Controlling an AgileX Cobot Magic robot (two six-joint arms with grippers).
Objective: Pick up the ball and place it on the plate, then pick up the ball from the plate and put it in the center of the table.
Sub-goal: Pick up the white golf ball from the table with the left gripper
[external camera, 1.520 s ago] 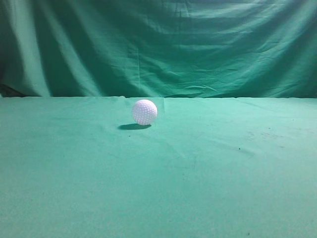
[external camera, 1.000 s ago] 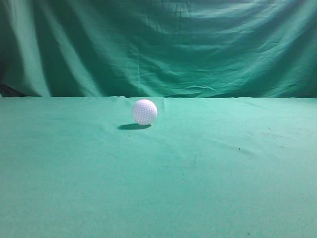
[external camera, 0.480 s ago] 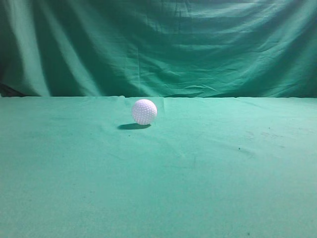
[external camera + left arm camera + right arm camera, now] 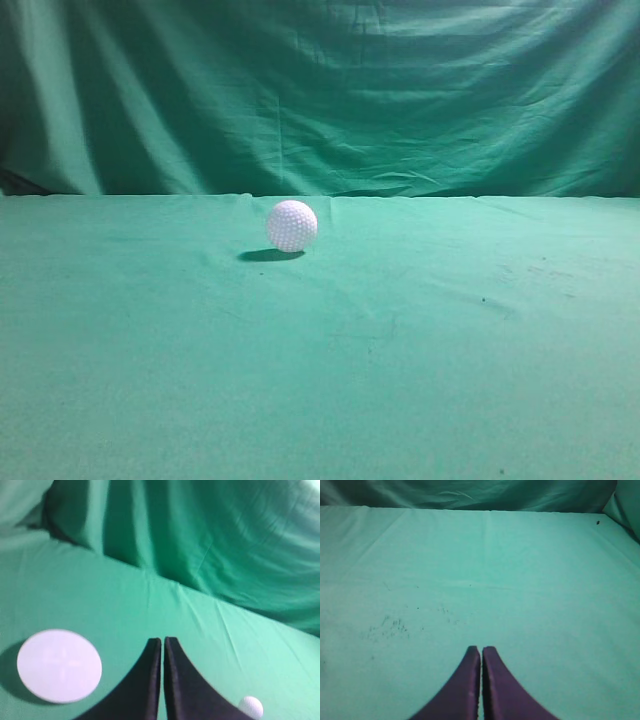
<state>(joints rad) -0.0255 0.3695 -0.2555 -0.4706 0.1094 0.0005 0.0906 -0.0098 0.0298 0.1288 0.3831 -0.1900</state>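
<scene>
A white dimpled ball [image 4: 292, 226] rests on the green cloth-covered table [image 4: 320, 380] near the back middle in the exterior view. It also shows in the left wrist view [image 4: 250, 706] at the bottom right. A white round plate [image 4: 59, 665] lies empty at the lower left of the left wrist view; it is out of the exterior view. My left gripper [image 4: 163, 641] is shut and empty, between plate and ball and apart from both. My right gripper [image 4: 481, 649] is shut and empty over bare cloth. Neither arm shows in the exterior view.
A green cloth backdrop [image 4: 320, 90] hangs behind the table. The cloth has faint dark specks [image 4: 390, 626] to the left of the right gripper.
</scene>
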